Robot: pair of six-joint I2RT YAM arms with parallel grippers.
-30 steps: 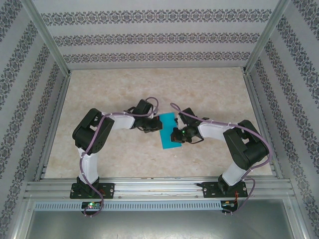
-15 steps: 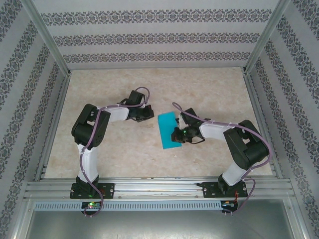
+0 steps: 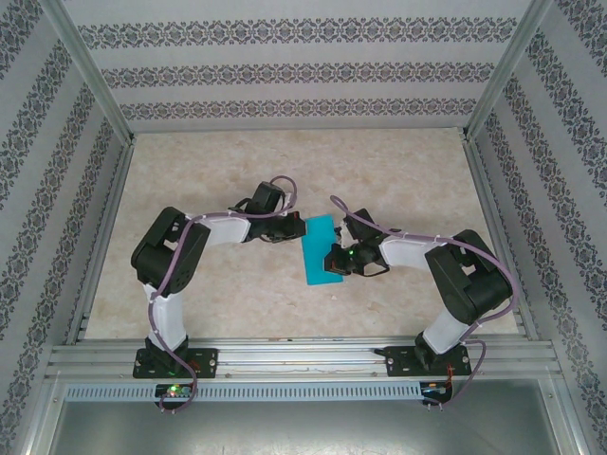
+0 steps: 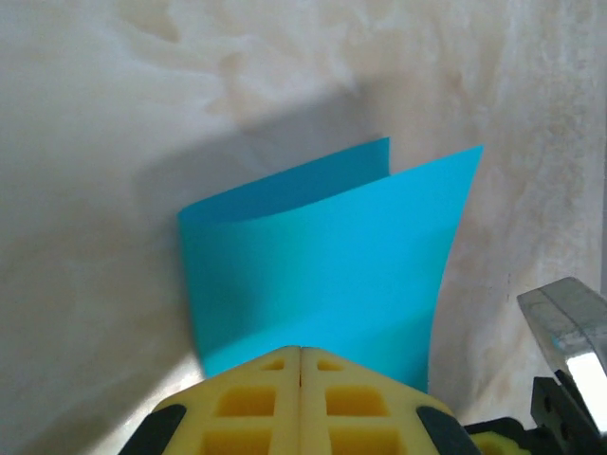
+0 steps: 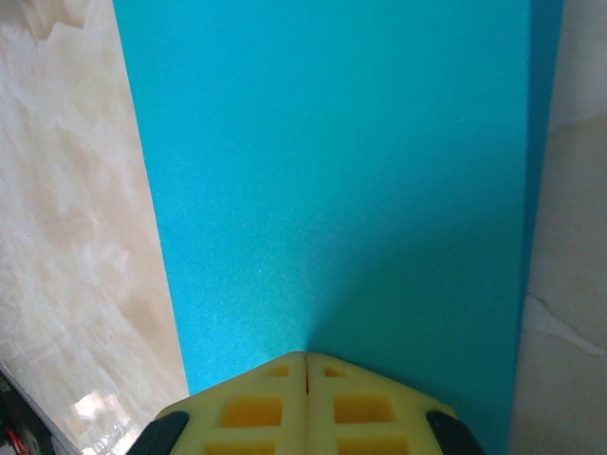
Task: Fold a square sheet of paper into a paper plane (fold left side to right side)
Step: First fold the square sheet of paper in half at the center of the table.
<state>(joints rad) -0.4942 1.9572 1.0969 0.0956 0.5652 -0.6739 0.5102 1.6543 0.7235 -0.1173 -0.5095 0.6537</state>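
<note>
The square sheet of paper is teal-blue and lies folded in half into a narrow rectangle on the table between both arms. In the left wrist view the sheet has two layers, the upper one bowed up and its far corners out of line. My left gripper is shut, its yellow tip at the sheet's left edge with nothing between the fingers. My right gripper is shut too, its tip resting on the sheet near its right side. A paper plane is out of view.
The beige marbled table is walled by patterned panels with aluminium posts. A metal rail runs along the near edge at the arm bases. Part of the right arm shows at the lower right of the left wrist view.
My left gripper drew back to the left, away from the sheet, then returned to its left edge. The right gripper stayed on the sheet.
</note>
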